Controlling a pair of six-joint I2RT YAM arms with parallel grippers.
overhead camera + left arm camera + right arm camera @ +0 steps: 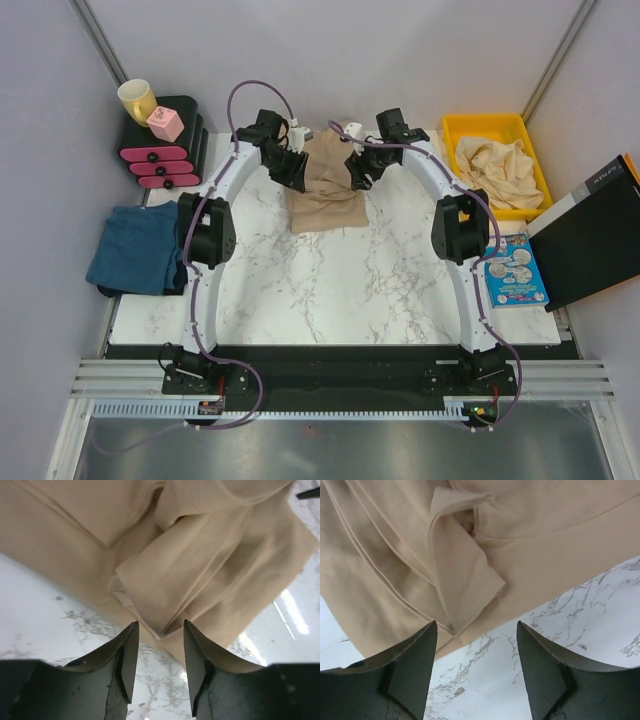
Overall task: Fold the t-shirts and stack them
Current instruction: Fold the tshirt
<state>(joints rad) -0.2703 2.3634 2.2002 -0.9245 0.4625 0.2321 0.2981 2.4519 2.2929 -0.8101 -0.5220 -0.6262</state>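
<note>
tan t-shirt [325, 190] lies bunched and partly folded on the marble table [330, 280] toward 12 o'clock, and we see both arms bent in over it. the left pincer [159, 645] sits at the shirt's 9 o'clock edge with its jaws a modest way apart. we see bare marble in the gap and a folded hem just past the tips, with no cloth nipped between them. the right pincer [477, 650] hangs at the shirt's 3 o'clock edge with its jaws parted wider. it grips nothing either, and a folded corner of the cloth lies just beyond its tips. a teal-blue t-shirt [135, 248] rests in a soft heap at the table's 9 o'clock edge. at 2 o'clock we find beige t-shirts [498, 168] crumpled in a yellow bin [455, 135]. at 10 o'clock a black and pink drawer unit [165, 160] carries a yellow mug [137, 98] and a pink block [165, 123]. a booklet [513, 270] lies at 3 o'clock.
</note>
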